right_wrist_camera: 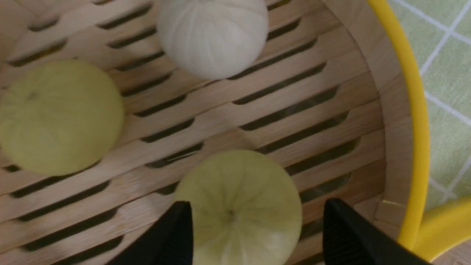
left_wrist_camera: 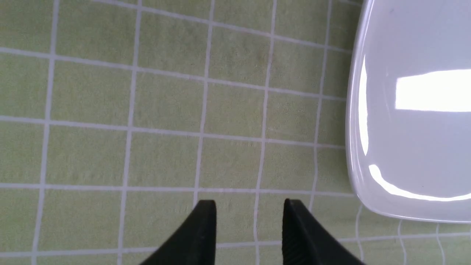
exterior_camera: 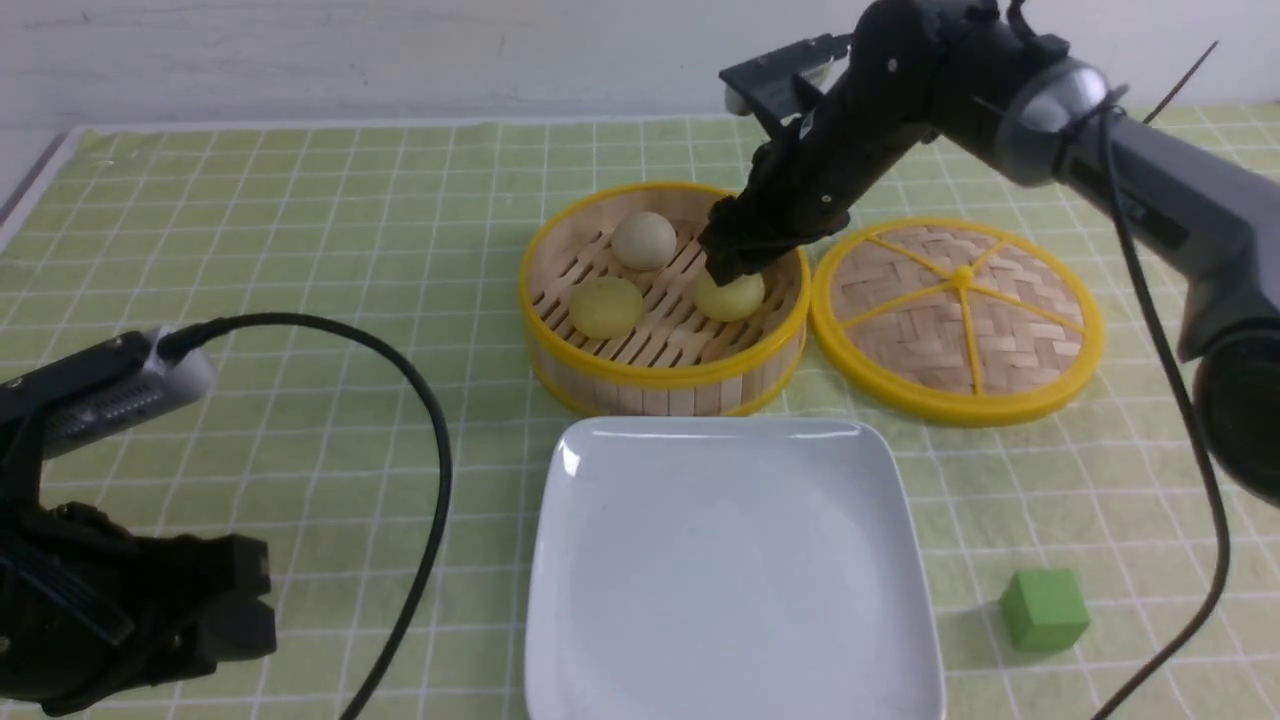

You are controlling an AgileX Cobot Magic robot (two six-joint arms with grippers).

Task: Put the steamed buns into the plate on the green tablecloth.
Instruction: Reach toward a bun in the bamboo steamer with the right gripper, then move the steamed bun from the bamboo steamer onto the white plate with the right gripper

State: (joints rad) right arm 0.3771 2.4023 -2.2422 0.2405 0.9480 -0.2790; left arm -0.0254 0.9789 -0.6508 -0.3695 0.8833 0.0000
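1. All three steamed buns (exterior_camera: pixel 644 240) sit in the steamer basket (exterior_camera: pixel 640 378) on the green tablecloth (exterior_camera: pixel 300 250) that covers the desk. The plate (exterior_camera: pixel 620 620), just in front of the basket, holds none yet.
2. The right pincer (right_wrist_camera: pixel 257 211) reaches down into the basket, spread wide astride one yellow bun (right_wrist_camera: pixel 239 206). One finger is at the bun's edge and the other stands off, so there is no grip yet.
3. That bun lies on the arm's own side of the basket, probably the easiest to reach.
4. The woven lid (exterior_camera: pixel 955 320) lies beside the basket, leaving the opening free.
5. The left pincer (left_wrist_camera: pixel 249 208) hovers over the cloth beside the plate, moderately parted and empty — parked clear of the work, I judge.
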